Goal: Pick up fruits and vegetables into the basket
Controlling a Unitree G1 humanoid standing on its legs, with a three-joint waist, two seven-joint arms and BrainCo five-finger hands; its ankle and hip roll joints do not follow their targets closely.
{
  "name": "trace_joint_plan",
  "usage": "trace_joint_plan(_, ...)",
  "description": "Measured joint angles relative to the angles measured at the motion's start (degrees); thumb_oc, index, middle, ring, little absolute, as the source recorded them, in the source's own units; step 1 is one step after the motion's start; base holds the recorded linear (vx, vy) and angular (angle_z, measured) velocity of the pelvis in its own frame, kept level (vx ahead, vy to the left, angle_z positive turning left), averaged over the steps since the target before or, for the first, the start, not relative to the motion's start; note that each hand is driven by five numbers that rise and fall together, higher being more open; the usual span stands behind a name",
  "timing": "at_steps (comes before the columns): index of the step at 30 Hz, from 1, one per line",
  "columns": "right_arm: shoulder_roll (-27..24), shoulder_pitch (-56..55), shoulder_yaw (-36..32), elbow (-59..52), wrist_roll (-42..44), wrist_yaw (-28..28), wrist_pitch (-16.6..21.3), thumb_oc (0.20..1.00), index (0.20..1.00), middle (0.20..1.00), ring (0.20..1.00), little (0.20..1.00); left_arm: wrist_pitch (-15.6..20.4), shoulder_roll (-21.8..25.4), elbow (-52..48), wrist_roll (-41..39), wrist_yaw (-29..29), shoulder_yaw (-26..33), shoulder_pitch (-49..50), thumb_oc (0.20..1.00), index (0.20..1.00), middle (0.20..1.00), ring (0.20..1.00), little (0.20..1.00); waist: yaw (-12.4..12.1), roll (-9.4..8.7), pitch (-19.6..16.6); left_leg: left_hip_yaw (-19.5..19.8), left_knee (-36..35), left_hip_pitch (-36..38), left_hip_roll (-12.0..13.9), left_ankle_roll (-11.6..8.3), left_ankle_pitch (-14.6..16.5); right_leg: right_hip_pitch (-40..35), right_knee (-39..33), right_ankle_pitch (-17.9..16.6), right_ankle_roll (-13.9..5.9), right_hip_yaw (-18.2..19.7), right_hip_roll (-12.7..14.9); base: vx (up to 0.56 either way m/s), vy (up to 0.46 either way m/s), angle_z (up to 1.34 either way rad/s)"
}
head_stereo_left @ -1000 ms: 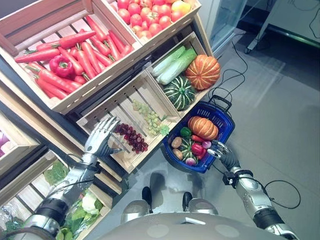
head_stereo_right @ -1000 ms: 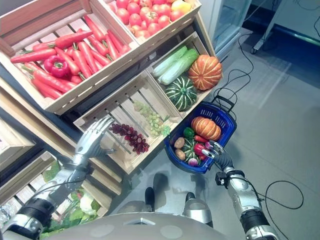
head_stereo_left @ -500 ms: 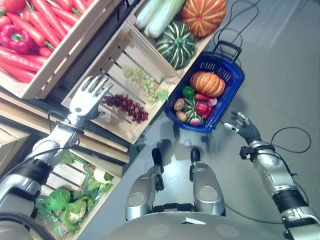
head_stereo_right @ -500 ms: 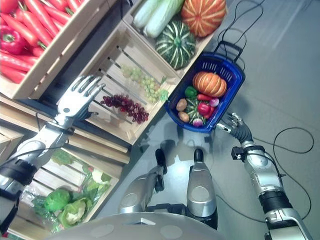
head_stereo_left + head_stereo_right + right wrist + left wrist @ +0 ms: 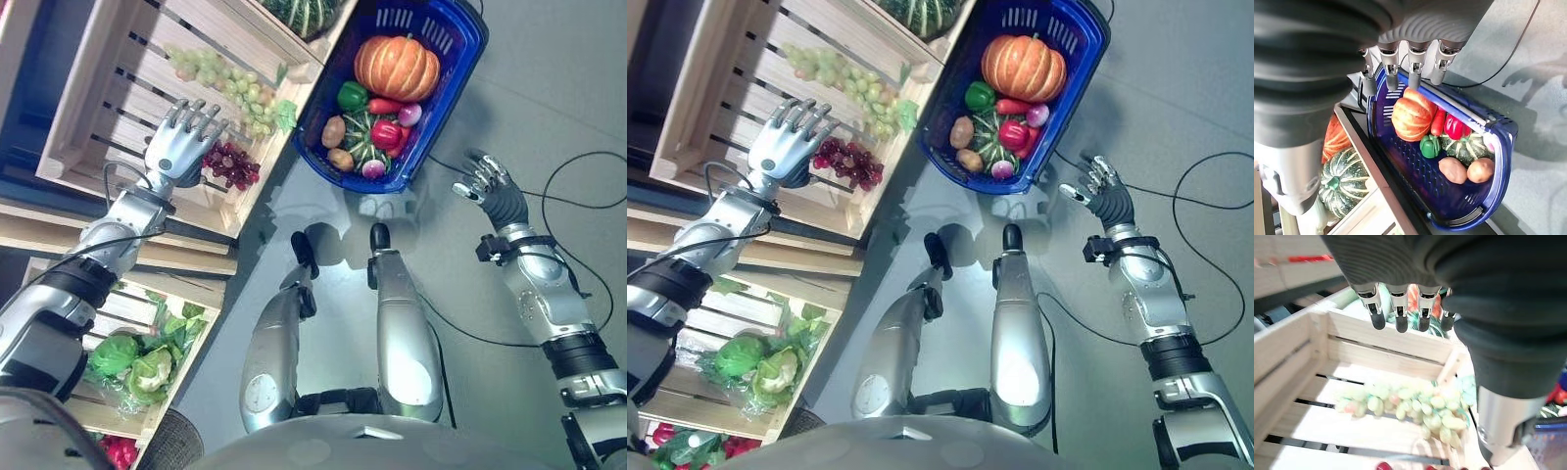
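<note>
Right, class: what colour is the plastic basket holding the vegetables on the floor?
Blue: the blue plastic basket shows best in the right wrist view.

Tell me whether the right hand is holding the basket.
No: the right hand hangs open over the floor, apart from the blue basket.

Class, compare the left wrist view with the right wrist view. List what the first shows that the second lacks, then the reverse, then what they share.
Left wrist view: the left robot hand hangs over a slatted wooden crate holding green grapes.
Right wrist view: the right robot hand is beside the blue basket on the grey floor, which holds an orange pumpkin, green pepper, red pepper and potatoes.
Shared: each looks along straight, empty fingers. Both seem to catch the striped green squash in the neighbouring crate.
</note>
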State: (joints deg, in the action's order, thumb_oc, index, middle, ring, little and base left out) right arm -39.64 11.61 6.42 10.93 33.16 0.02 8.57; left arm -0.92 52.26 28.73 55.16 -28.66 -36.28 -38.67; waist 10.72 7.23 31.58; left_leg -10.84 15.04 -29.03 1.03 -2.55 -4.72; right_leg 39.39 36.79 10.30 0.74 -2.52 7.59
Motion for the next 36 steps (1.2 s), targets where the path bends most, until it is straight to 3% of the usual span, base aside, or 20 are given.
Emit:
trace_joint_plan(12, -0.5, 2.4, -2.6, -2.9, 2.0, -0.2, 1.4, 1.0, 1.0, 1.0, 1.0, 1.0, -4.3, -2.5, 5.5, 0.0, 3.1, 0.0, -5.2, 1.0, 1.0, 1.0, 1.0, 1.0, 1.2, 0.02, 0.0, -1.5, 7.9, -11.7, 0.9, 0.06, 1.8, 12.2, 6.2, 0.6, 1.06, 2.4, -0.3, 0.03, 0.045, -0.06)
trace_joint_plan(22, -0.5, 3.1, -4.5, -5.8, 3.3, 0.0, 3.4, 1.0, 1.0, 1.0, 1.0, 1.0, -9.1, -4.8, 9.4, -0.9, 4.4, -0.1, -6.7, 1.0, 1.0, 1.0, 1.0, 1.0, 2.2, 0.03, 0.0, -1.5, 12.7, -17.3, 1.3, -0.04, 3.9, 17.7, 9.6, 1.5, 1.1, 3.7, -0.4, 0.05, 0.041, -0.03)
trace_joint_plan(31, -0.6, 6.5, -4.5, -6.9, 5.1, -0.5, 3.3, 1.0, 1.0, 1.0, 1.0, 1.0, -10.4, -6.3, 15.7, -3.1, 6.8, -0.3, -9.5, 1.0, 1.0, 1.0, 1.0, 1.0, 2.2, 0.02, 0.0, -1.6, 16.1, -22.3, 1.8, 0.06, 4.7, 22.4, 11.7, 1.5, 1.1, 4.5, -0.6, 0.03, 0.011, -0.02)
trace_joint_plan(36, -0.7, 7.3, -4.5, -6.8, 5.7, -1.2, 3.2, 1.0, 1.0, 1.0, 1.0, 1.0, -13.6, -7.5, 18.6, -3.8, 9.9, -0.8, -9.1, 1.0, 1.0, 1.0, 1.0, 1.0, 2.2, 0.02, 0.0, -1.3, 18.7, -25.2, 1.9, 0.25, 5.6, 24.9, 13.1, 1.5, 1.09, 4.9, -0.7, 0.01, 0.002, 0.0)
